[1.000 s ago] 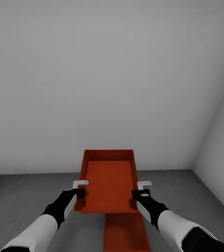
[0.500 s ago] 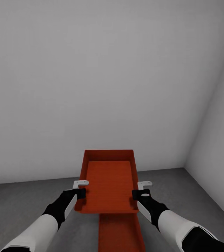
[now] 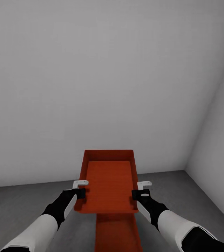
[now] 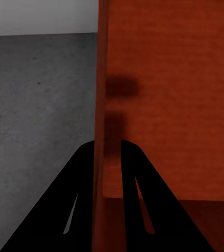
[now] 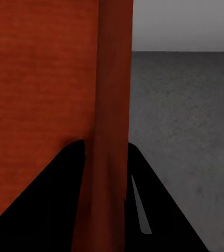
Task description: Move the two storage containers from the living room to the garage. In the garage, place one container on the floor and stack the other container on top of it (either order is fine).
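Since a second ago, my view swings right; lower container (image 3: pixel 117 232) now sits nearer centre under the carried container (image 3: pixel 108 183). Left end effector (image 3: pixel 81 189) and right end effector (image 3: pixel 144 189) each pinch a side wall, holding it level above the garage floor (image 3: pixel 17 206) for stacking.

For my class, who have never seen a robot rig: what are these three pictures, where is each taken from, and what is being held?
These are simulator renders from a two-armed robot. The head view looks down over both arms. The left gripper and right gripper each pinch a side wall of an orange-red storage container, carrying it above the grey floor. A second container lies on the floor beneath. The other two pictures come from cameras near each gripper: dark fingers straddle the container's thin wall.
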